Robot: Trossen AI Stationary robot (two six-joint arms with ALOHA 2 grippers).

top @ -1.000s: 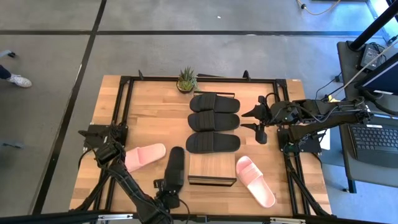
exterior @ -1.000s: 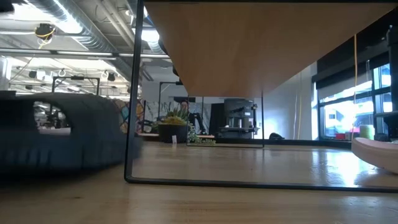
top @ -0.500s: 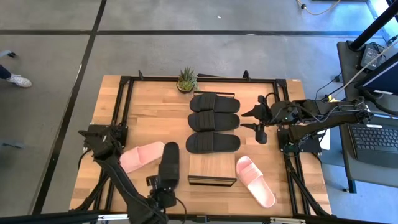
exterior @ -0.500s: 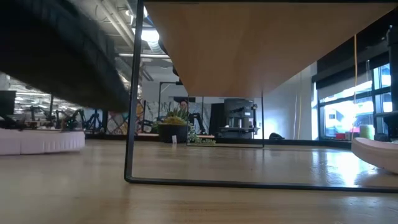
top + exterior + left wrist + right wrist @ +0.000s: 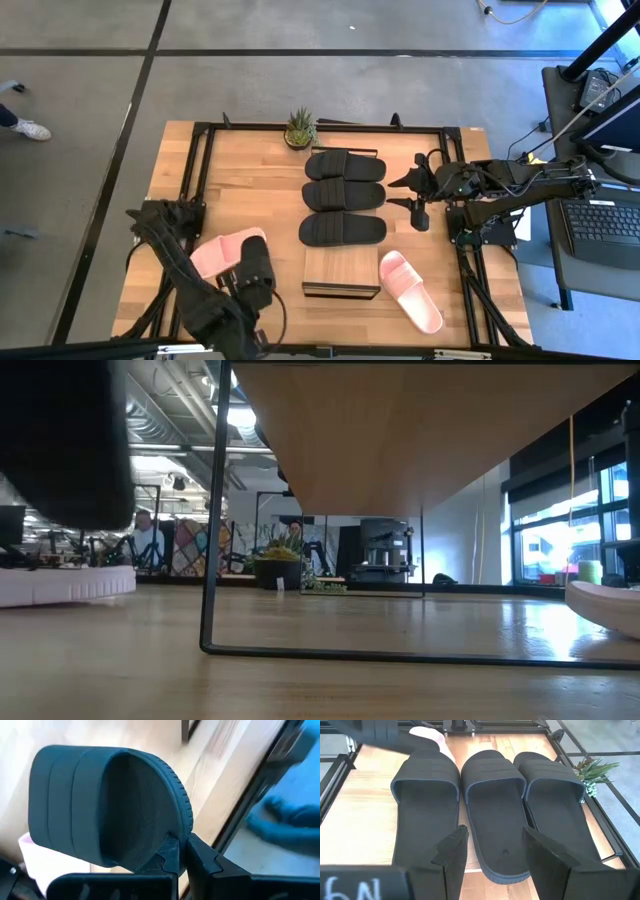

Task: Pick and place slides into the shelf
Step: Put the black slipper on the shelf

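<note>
At the table's left front, the left gripper (image 5: 181, 851) is holding a black slide (image 5: 256, 272) clear of the tabletop, its fingers pinched tight on the sole's rim, as the left wrist view shows plainly. Compared with a second ago, when that slide was lying near the shelf's left end, it is now riding higher and further left, overlapping the pink slide (image 5: 222, 252) in the high view; in the low view it is showing only as a dark mass at the upper left, probably the lifted sole. That lift is suggesting the pick is done and the carry to the shelf (image 5: 341, 270) is what remains. The shelf is sitting at the table's front centre. On it, three black slides (image 5: 344, 195) are lying side by side, touching. Just right of the shelf, a second pink slide (image 5: 410, 291) is resting at an angle. At the right edge, the right gripper (image 5: 492, 850) is waiting with its jaws partly spread and empty, facing the black row.
</note>
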